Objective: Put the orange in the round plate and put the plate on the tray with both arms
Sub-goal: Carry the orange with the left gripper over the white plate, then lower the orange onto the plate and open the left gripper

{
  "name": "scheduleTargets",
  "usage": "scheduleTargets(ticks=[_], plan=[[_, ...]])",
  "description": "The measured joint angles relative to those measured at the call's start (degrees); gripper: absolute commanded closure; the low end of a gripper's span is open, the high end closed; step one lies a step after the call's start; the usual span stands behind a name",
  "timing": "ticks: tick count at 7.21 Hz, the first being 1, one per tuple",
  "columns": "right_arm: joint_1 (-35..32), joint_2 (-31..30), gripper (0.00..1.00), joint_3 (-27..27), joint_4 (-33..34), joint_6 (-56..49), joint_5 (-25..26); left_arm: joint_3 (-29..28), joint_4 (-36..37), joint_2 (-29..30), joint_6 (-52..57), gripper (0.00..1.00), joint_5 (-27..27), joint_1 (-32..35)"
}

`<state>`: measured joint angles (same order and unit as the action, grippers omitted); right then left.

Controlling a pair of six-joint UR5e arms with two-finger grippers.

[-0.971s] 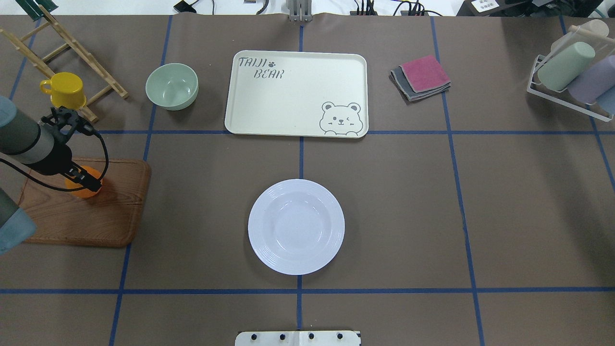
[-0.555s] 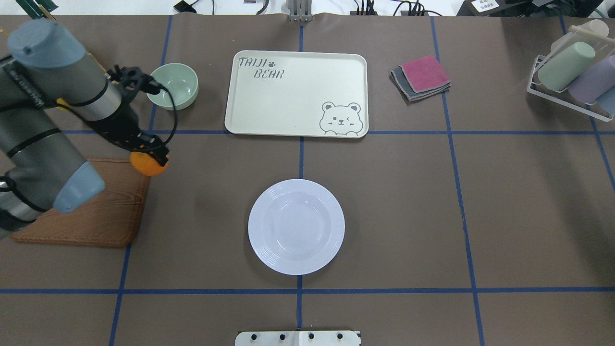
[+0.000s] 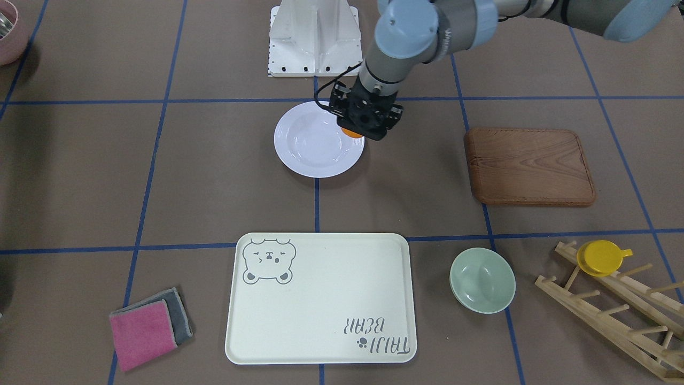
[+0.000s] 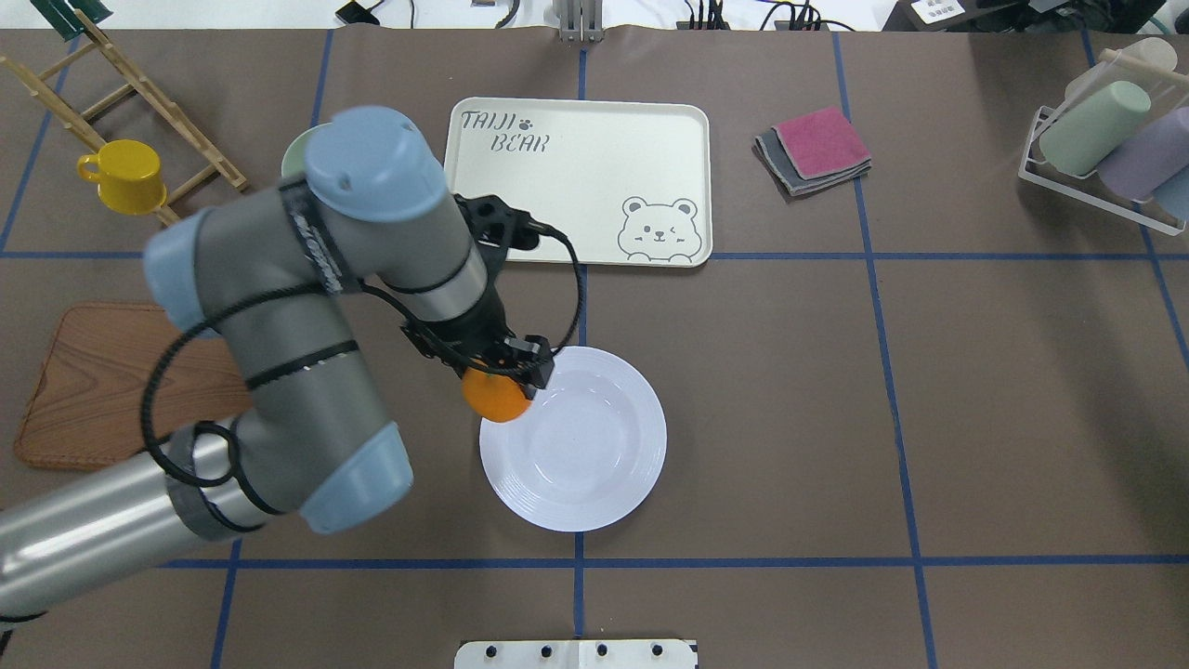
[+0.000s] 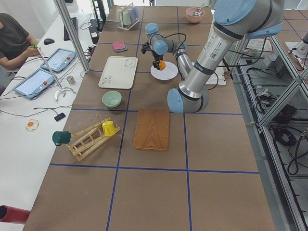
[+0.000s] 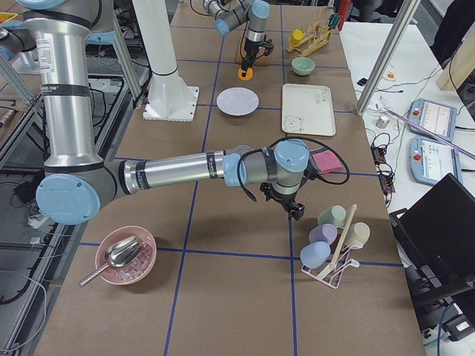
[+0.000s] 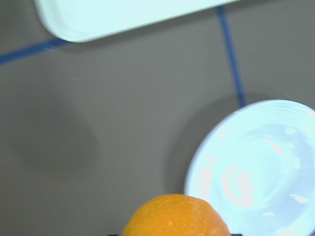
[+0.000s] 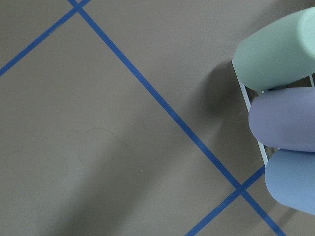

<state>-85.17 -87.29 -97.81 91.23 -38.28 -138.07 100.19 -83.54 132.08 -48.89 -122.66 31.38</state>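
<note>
My left gripper (image 4: 509, 379) is shut on the orange (image 4: 497, 398) and holds it in the air over the left rim of the white round plate (image 4: 594, 465). In the left wrist view the orange (image 7: 174, 216) fills the bottom edge, with the plate (image 7: 251, 167) to its right and a corner of the tray (image 7: 123, 14) at the top. The cream bear tray (image 4: 576, 186) lies beyond the plate with nothing on it. My right gripper (image 6: 295, 210) shows only in the exterior right view, low beside the cup rack, and it is open.
A brown wooden board (image 4: 93, 381) lies at the left. A pale-green bowl (image 3: 482, 279), a yellow cup (image 4: 125, 175) on a wooden rack (image 4: 139, 93), folded cloths (image 4: 816, 149) and a rack of cups (image 4: 1105, 139) stand around the tray. A pink bowl (image 6: 122, 256) holds a scoop.
My left arm has carried the orange from the wooden board rightward across the table to the plate's left rim. The plate and tray have not moved.
</note>
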Motion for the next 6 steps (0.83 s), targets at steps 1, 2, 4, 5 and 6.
scheduleTargets(ticks=[1,2,4,5,6], plan=[[0.1,0.0,0.0,0.1,0.0,0.1,0.0,-3.0,-0.4,2.8,-1.4,1.0,3.1,-2.8],[0.2,0.0,0.0,0.1,0.0,0.1,0.0,-6.1,-2.2,4.1,-1.8,1.0,5.1,-4.2],[0.4,0.1,0.0,0.2,0.0,0.1,0.1,-11.1,-6.9,4.7,-2.0,1.0,6.9,-5.4],[0.5,0.1,0.0,0.3,0.0,0.1,0.1,-12.1,-7.8,4.6,-2.0,0.95,7.1,-5.8],[0.6,0.2,0.0,0.4,0.0,0.1,0.1,-12.5,-8.1,4.5,-2.0,0.83,7.2,-6.1]])
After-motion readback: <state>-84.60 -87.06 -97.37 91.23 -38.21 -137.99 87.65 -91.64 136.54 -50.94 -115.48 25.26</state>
